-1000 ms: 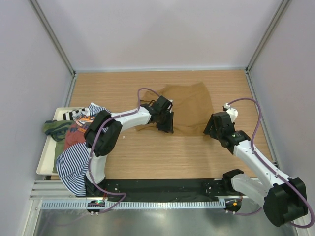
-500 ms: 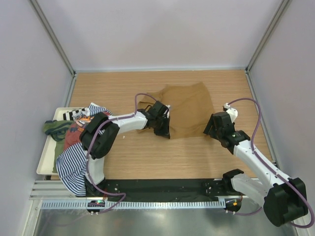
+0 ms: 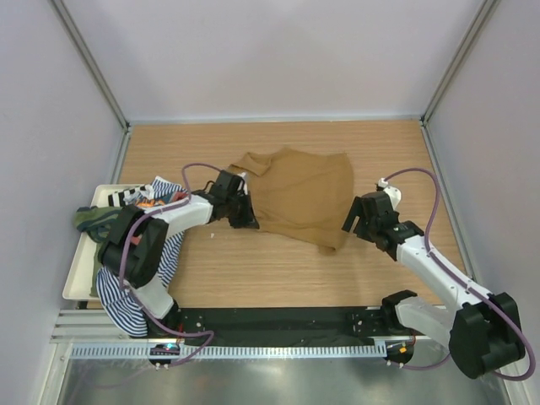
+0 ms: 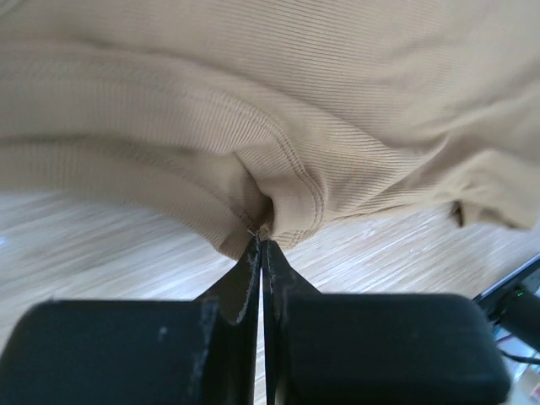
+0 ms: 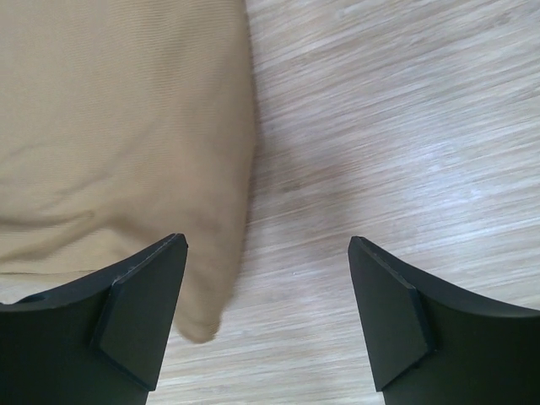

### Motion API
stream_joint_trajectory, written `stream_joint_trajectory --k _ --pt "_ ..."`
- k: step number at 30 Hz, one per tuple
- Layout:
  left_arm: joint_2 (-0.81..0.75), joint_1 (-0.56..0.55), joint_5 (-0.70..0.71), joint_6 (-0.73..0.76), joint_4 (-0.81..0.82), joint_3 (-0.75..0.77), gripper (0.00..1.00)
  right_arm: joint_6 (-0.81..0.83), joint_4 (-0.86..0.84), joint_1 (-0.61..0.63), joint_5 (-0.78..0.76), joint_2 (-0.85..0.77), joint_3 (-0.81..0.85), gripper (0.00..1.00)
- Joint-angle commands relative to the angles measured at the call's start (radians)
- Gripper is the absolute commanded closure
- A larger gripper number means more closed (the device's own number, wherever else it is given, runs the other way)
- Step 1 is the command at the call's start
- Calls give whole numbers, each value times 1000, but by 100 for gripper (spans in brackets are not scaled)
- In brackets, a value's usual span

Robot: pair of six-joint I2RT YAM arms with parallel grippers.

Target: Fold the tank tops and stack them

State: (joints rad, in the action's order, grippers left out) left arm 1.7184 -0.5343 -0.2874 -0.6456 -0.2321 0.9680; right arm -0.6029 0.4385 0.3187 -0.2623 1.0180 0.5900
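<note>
The tan tank top (image 3: 299, 196) lies spread on the wooden table (image 3: 278, 270), in the middle and toward the far side. It is mostly flat, with a strap end turned over at its far-left corner. In the left wrist view I see a finely ribbed knit with a stitched, rounded hem, and the cloth puckers into soft folds where it is gripped.

The left gripper (image 3: 239, 211) sits at the top's left edge. Its 2 black fingers are pressed together, pinching a bunch of that hem at their tips.

The right gripper (image 3: 354, 221) is at the top's near-right corner with its jaws spread wide. In its wrist view, 1 finger is over the cloth's edge and the other over bare wood grain. I cannot tell whether either finger touches anything.

The other 3 tops are heaped to the left on a shallow cream tray (image 3: 76, 278) with a raised rim. The navy-white striped top (image 3: 126, 291) drapes over the tray's near-right edge. The rust-red top (image 3: 128, 232) lies crumpled above it, with a print too small for me to read. The olive green top (image 3: 94, 219) is bunched at the far-left side. The left arm (image 3: 139, 245) reaches across this heap and hides part of it.

A purple cable loops along each arm. Pale walls close in the table on 3 sides.
</note>
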Motion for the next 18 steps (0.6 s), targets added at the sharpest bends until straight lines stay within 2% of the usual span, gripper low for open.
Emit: stream_joint_trajectory --k 1,7,15,16,17,18 --pt "-120 69 17 -32 57 -55 100 6 -40 3 52 37 -7 16" --pt "-174 120 60 -6 34 -80 100 11 -122 0 132 112 -18 19" --pt "-111 128 7 8 22 -32 100 25 -211 2 297 295 62 27" --pt "-112 128 11 4 42 -37 100 22 -222 2 307 325 67 31" --pt "-117 129 17 -2 56 -52 100 20 -225 0 307 343 73 45" --pt "-132 128 24 -9 69 -63 100 20 -227 2 307 350 83 53"
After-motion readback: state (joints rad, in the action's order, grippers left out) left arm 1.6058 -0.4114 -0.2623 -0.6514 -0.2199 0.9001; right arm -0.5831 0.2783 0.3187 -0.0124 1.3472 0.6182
